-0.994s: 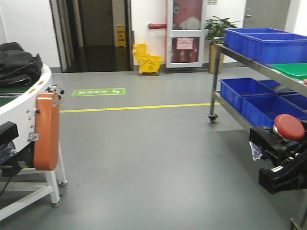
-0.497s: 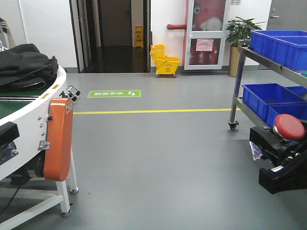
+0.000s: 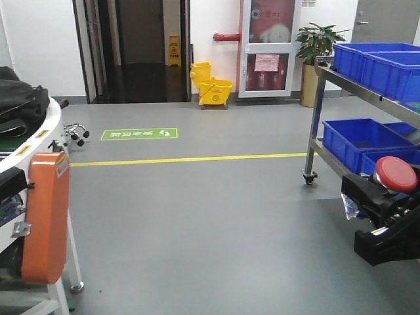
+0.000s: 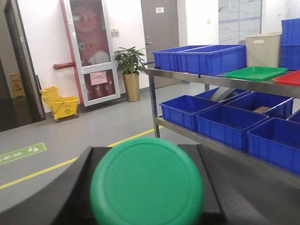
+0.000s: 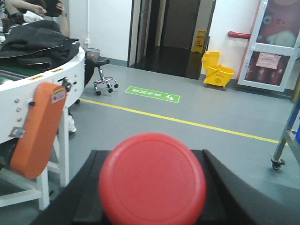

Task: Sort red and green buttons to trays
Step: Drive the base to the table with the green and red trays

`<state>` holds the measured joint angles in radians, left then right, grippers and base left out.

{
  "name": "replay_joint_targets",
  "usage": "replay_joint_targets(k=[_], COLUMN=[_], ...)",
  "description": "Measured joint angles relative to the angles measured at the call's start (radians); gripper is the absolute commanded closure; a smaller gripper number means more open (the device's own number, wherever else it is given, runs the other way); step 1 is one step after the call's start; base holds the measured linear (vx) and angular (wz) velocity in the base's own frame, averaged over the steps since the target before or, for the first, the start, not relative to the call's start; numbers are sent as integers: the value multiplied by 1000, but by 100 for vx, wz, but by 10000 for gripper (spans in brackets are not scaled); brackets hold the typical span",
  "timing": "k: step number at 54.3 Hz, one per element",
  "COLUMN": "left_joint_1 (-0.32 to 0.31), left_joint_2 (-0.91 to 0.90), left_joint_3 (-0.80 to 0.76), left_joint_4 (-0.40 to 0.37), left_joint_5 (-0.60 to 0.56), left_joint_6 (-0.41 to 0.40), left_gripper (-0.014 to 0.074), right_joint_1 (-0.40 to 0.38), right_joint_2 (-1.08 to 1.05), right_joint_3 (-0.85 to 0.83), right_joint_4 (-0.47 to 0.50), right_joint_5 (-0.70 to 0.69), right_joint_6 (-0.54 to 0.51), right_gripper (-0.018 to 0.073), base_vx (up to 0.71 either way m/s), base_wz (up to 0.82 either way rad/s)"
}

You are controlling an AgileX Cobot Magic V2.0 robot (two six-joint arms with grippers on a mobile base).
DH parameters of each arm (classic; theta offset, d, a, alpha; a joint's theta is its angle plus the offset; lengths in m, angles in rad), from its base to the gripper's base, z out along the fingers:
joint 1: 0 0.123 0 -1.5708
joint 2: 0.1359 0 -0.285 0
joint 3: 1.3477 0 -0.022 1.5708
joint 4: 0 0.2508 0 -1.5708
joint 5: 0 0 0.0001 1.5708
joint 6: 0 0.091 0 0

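Red button [image 5: 153, 178] pinched in right end effector [image 5: 153, 157], cap facing right wrist cam and filling lower centre, dark fingers [image 5: 86, 187] flanking both sides; switch body hidden behind cap there. Front view gives the side angle: same red button [image 3: 396, 174] sitting cap-up in right end effector [image 3: 384, 210] at the right edge, held over bare floor, below and in front of the steel counter [image 3: 367, 92]. Green button [image 4: 147, 180] seen only from left wrist cam, clamped the same way in left end effector [image 4: 146, 157], cap blurred and close to the lens. Both trays seen clearly only from left wrist cam: green tray [image 4: 255, 72] on the counter's top shelf, red tray [image 4: 291, 78] just beside it at the frame edge, cream tub [image 4: 263, 49] behind, blue crates [image 4: 206, 56] further along and on the lower shelf. Both buttons well apart from the trays. Right wrist cam adds the curved white conveyor with orange guard [image 5: 40, 131], black jacket [image 5: 37, 42] on top, wheeled stool [image 5: 103, 77] beyond it. Yellow mop bucket [image 3: 213, 85], green floor sign [image 3: 139, 134] and potted plant [image 3: 318, 39] common to the front view and at least one wrist view.
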<state>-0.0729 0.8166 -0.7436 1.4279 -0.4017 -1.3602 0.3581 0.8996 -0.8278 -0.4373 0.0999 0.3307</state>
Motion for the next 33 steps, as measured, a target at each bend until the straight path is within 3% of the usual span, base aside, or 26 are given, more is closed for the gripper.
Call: replay_joint_targets(k=[33], left_joint_1=[0], left_joint_2=[1], left_joint_3=[0], left_joint_4=[0], left_joint_5=[0], left_joint_6=[0], left_gripper=[603], right_joint_1=[0], right_joint_2=[0], right_joint_3=[0], right_joint_4=[0], right_joint_5=[0], right_joint_6=[0], right_gripper=[568], base_vx=[40], base_wz=[-4])
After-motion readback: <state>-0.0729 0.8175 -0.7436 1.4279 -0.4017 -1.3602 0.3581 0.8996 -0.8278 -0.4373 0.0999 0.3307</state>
